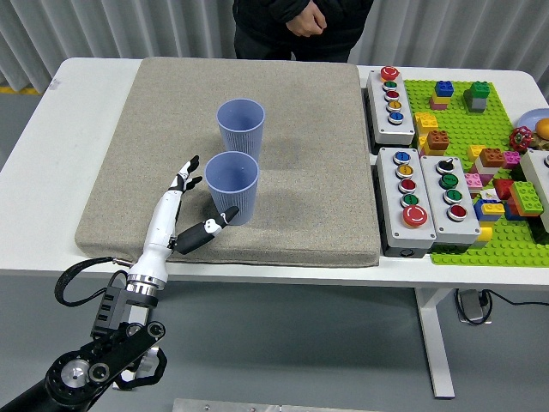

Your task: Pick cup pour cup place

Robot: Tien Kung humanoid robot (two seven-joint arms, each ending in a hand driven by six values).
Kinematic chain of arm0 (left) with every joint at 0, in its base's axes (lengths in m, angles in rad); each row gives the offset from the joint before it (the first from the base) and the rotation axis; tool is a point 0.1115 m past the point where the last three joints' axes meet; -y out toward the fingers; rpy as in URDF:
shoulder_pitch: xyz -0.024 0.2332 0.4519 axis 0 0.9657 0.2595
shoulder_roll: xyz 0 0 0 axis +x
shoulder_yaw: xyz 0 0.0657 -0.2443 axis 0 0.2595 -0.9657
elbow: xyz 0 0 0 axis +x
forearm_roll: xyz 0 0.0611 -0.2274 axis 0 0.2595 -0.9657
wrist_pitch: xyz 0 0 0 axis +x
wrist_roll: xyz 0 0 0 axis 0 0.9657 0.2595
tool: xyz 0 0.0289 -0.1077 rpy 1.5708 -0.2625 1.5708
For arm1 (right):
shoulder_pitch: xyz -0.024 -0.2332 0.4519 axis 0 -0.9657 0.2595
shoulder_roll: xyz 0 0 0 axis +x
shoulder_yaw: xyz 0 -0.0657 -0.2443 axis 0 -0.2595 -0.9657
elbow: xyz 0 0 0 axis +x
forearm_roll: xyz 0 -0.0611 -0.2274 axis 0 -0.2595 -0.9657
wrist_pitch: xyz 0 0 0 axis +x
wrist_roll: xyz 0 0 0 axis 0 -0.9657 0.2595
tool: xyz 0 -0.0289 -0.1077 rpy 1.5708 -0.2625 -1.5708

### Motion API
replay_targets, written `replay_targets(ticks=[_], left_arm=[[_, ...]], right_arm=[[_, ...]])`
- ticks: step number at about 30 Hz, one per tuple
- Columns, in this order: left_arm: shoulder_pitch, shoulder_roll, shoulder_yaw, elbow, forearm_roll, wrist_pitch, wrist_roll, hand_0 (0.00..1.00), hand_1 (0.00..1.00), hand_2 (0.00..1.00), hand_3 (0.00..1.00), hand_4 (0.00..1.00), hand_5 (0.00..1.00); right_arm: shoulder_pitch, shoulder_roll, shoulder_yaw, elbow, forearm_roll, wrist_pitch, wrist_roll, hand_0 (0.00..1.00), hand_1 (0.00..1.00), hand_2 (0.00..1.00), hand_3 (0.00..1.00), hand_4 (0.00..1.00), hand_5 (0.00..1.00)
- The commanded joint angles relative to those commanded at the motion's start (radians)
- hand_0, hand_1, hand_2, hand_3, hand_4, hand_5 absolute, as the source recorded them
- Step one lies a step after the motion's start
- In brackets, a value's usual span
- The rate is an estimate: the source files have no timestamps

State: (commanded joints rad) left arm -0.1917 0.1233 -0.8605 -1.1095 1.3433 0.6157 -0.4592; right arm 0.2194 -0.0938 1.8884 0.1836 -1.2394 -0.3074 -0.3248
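Left hand (176,219) sits over the near-left part of the grey mat (300,215), fingers spread and holding nothing; the thumb points right, its tip touching or just short of the near cup's base, the other fingers angle up and away on the cup's left. Forearm runs down to the table's (51,146) near edge at lower left. Near cup (231,186) stands upright mid-mat, open side up; far cup (240,127) stands upright just behind it, touching or nearly so. Right of the mat: button boxes (425,202), then a green baseplate (480,163) covered in toy bricks. A person (296,21) in dark clothes stands at the far edge.
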Motion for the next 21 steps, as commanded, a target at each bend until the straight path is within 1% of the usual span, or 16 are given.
replay_targets(ticks=[3, 8, 14, 17, 21], left_arm=[[0.018, 0.010, -0.004, -0.027, 0.005, 0.000, 0.000, 0.806, 0.853, 0.998, 0.998, 0.998, 0.662], [0.026, 0.015, -0.009, -0.040, 0.013, -0.001, 0.002, 0.806, 0.853, 0.998, 0.998, 0.998, 0.662], [0.043, 0.022, -0.032, -0.077, 0.029, 0.002, 0.005, 0.807, 0.856, 0.998, 0.998, 0.998, 0.663], [0.051, 0.032, -0.048, -0.109, 0.034, 0.013, 0.002, 0.806, 0.856, 0.998, 0.998, 0.998, 0.665], [0.069, 0.046, -0.071, -0.139, 0.040, 0.015, 0.002, 0.808, 0.855, 0.998, 0.998, 0.998, 0.667]], right_arm=[[-0.001, 0.000, 0.001, 0.000, -0.001, 0.000, -0.001, 0.675, 0.620, 0.571, 0.560, 0.002, 0.164], [-0.003, 0.000, 0.003, 0.000, -0.006, 0.001, -0.001, 0.675, 0.620, 0.571, 0.560, 0.002, 0.164], [-0.006, 0.001, 0.003, 0.001, -0.009, 0.000, -0.002, 0.675, 0.620, 0.570, 0.560, 0.002, 0.161], [-0.009, 0.001, 0.003, 0.001, -0.011, 0.000, -0.003, 0.675, 0.620, 0.570, 0.560, 0.002, 0.162], [-0.012, 0.001, 0.003, 0.001, -0.014, -0.001, -0.003, 0.675, 0.620, 0.570, 0.560, 0.002, 0.158]])
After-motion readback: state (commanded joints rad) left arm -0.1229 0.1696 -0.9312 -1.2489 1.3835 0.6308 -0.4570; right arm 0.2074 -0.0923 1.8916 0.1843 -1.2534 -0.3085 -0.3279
